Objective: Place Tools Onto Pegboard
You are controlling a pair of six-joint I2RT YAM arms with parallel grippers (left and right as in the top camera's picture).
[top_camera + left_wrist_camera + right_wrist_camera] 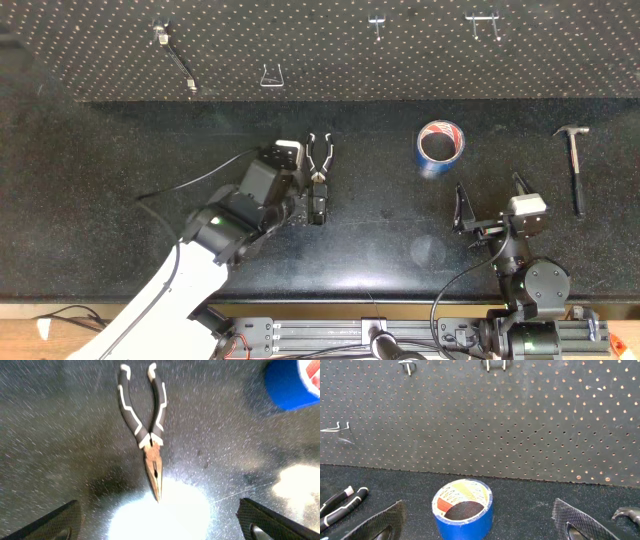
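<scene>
Three tools, pliers [147,435], tape [429,165] and hammer [576,175], lie on the surface [120,200] before the pegboard [320,40], and with my left gripper [160,525] released above the pliers and my right gripper [490,200] released near the tape, I judge the pliers pick comes next: descend, then clench on them.

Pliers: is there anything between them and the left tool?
Nothing visible. The pliers lie bare on the worktop, just ahead of the open left tool; the blue tape roll sits well off to one side.
</scene>
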